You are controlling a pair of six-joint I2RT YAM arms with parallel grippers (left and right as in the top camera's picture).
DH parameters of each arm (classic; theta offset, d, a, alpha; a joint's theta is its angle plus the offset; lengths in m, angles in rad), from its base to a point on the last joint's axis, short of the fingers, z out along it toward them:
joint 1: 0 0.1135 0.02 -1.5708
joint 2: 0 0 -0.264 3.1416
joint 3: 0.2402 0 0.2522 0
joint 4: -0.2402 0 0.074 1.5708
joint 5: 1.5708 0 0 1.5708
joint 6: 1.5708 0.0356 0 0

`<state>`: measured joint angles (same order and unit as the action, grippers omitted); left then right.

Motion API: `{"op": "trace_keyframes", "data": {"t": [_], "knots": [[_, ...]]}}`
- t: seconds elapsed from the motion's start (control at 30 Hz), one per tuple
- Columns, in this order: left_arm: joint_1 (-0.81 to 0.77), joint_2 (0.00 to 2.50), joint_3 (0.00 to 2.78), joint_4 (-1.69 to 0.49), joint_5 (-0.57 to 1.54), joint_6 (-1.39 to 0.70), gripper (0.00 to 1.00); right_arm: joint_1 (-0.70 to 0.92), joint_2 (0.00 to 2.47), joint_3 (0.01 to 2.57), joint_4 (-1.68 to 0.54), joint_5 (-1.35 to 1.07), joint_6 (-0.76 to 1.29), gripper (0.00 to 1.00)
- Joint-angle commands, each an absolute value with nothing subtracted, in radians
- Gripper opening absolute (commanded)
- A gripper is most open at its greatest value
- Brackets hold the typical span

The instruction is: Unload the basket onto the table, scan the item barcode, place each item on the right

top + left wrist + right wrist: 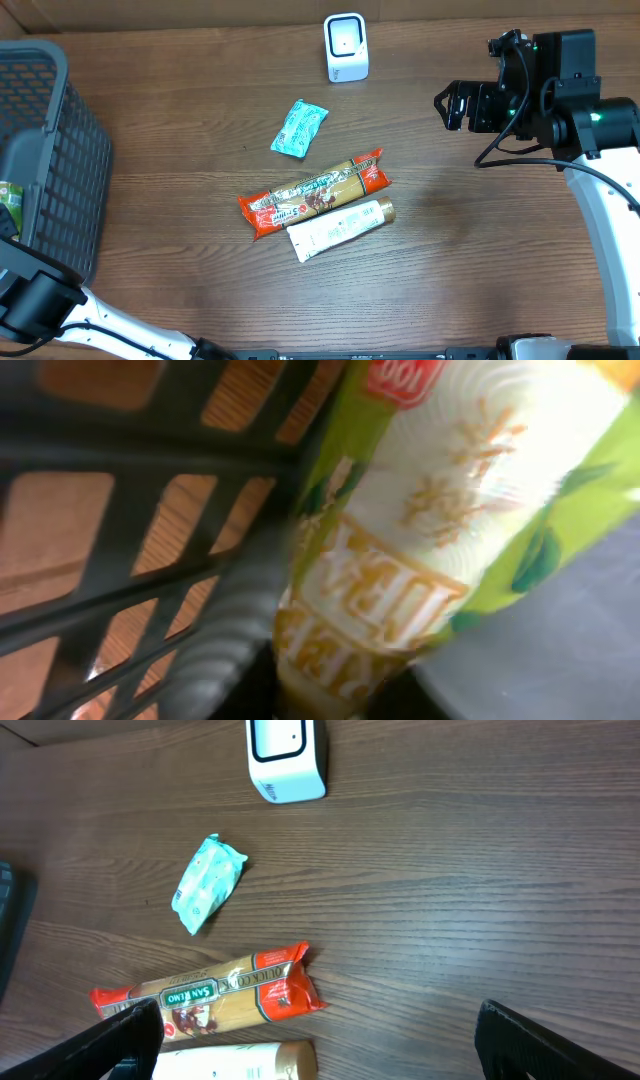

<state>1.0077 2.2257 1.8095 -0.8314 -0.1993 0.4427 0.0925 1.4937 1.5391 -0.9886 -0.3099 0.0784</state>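
Dark grey plastic forms the mesh basket (55,140) at the left edge of the wooden table (480,260), and the left arm (40,300) reaches into it from the near side. A green and white packet (450,510) lies against the basket's wall, so close to the left wrist camera that it fills a large part of that view. The left gripper's fingers cannot be made out around it, so whether they are clenched on the packet cannot be told. The right gripper (447,106) hovers at the far right with its jaws spread wide, grasping nothing.

A white barcode scanner (346,47) stands upright at the far middle, well apart from the basket. Between them lie a teal sachet (299,128), an orange pasta packet (315,193) and, touching its near side, a white tube (340,228) with a gold cap.

The pasta packet reads SAN REMO on a green band in the right wrist view. The green packet carries a red badge and gold lettering, both too blurred to read
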Motion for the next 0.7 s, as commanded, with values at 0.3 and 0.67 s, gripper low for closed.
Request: {"op": "trace_keyframes", "data": {"t": [0.3,0.67], "knots": [[0.92,2.281,1.797,-0.941,0.043,0.28,0.04,0.096,1.489,1.559,-0.966,-0.308,0.08,1.0],[0.881,2.255,2.166,-1.261,0.449,0.173,0.04,0.096,1.489,1.559,-0.936,-0.308,0.08,1.0]]}}
